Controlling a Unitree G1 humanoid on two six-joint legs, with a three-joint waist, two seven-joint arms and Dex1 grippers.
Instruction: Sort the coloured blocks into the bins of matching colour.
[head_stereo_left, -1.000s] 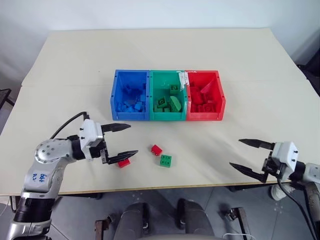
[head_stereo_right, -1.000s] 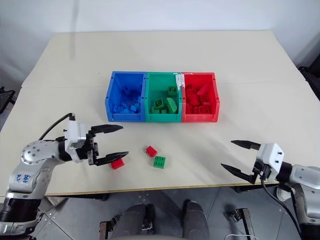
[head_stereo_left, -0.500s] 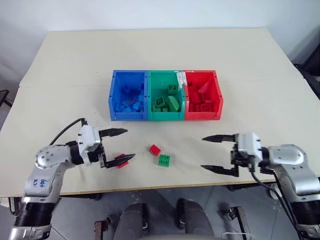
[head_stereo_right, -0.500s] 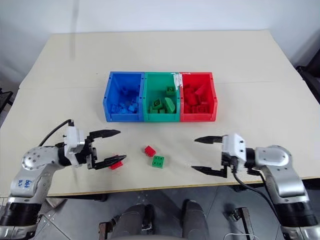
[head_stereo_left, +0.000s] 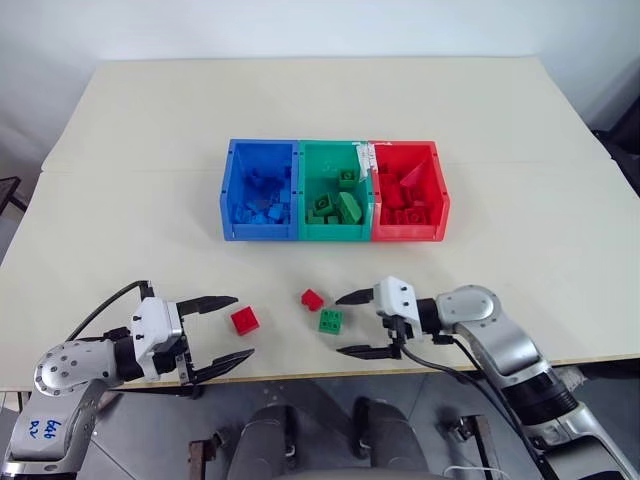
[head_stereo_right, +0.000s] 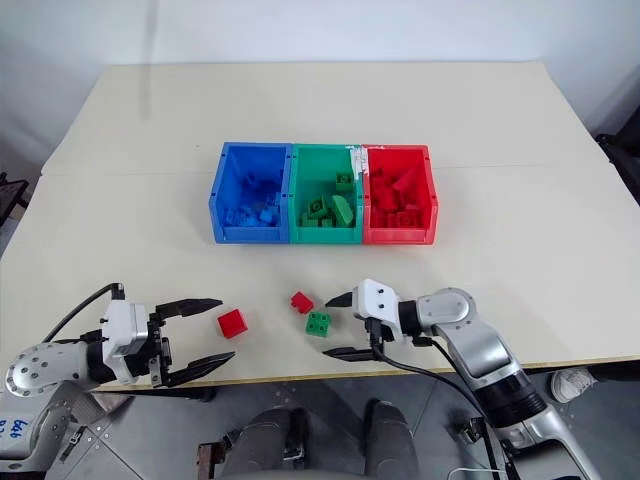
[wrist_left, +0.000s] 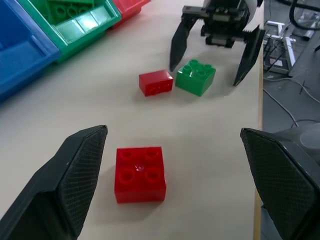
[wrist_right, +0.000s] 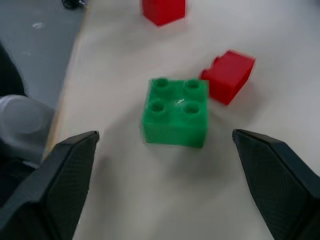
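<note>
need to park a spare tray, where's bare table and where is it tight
Free: the wide stretch of table behind the bins, and the strips on either side of them. Crowded: the near edge, where the green block and two red blocks lie between the open left gripper and open right gripper.

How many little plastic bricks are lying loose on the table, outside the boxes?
3: a square red studded brick nearest the left gripper, a smaller red brick, and beside it a green studded brick facing the right gripper.
</note>
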